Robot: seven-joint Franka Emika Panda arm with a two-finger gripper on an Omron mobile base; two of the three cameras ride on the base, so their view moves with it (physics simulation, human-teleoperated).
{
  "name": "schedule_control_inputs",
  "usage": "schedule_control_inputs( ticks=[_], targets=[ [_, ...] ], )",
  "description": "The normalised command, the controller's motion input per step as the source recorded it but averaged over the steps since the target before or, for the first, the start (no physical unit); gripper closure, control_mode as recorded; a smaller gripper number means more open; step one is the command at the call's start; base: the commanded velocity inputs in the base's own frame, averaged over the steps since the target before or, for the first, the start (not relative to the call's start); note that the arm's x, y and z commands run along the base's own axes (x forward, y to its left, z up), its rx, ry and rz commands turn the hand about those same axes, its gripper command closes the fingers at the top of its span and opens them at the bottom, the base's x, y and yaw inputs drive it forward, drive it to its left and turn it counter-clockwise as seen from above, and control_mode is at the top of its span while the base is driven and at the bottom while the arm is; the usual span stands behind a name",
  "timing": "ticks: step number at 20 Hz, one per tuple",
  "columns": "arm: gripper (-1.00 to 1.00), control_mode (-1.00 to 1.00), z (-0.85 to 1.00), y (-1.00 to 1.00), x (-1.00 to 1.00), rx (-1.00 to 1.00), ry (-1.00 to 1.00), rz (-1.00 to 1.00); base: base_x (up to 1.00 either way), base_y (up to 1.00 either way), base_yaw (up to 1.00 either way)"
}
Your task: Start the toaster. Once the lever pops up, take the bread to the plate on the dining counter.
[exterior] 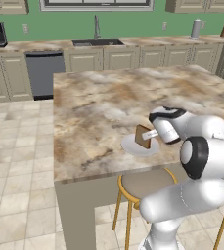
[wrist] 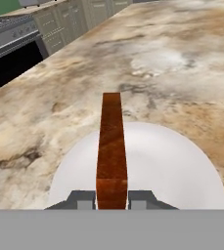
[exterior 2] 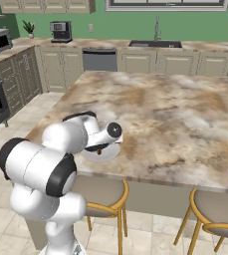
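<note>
From the right base view my own arm covers most of the bread. The bread's (wrist: 111, 146) lower end is cut off in the hand view.

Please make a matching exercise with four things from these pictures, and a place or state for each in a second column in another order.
Things:
1. bread
2. plate
3. end effector
4. sink

Places or states:
A. set in the far counter under the window
B. shut on the slice
C. held on edge above the plate
D. lying on the dining counter near its front edge

Pairs: 1-C, 2-D, 3-B, 4-A
</note>
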Motion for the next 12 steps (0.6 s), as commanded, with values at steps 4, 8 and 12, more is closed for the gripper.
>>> schedule_control_inputs(
  ticks=[4, 8, 12],
  targets=[
    [1.0, -1.0, -0.02, 0.0, 0.15, 0.0, 0.0, 0.0, 0.0, 0.0, 0.0],
    [1.0, -1.0, -0.03, 0.0, 0.07, 0.0, 0.0, 0.0, 0.0, 0.0, 0.0],
    [1.0, -1.0, -0.07, 0.0, 0.01, 0.0, 0.0, 0.0, 0.0, 0.0, 0.0]
  ],
)
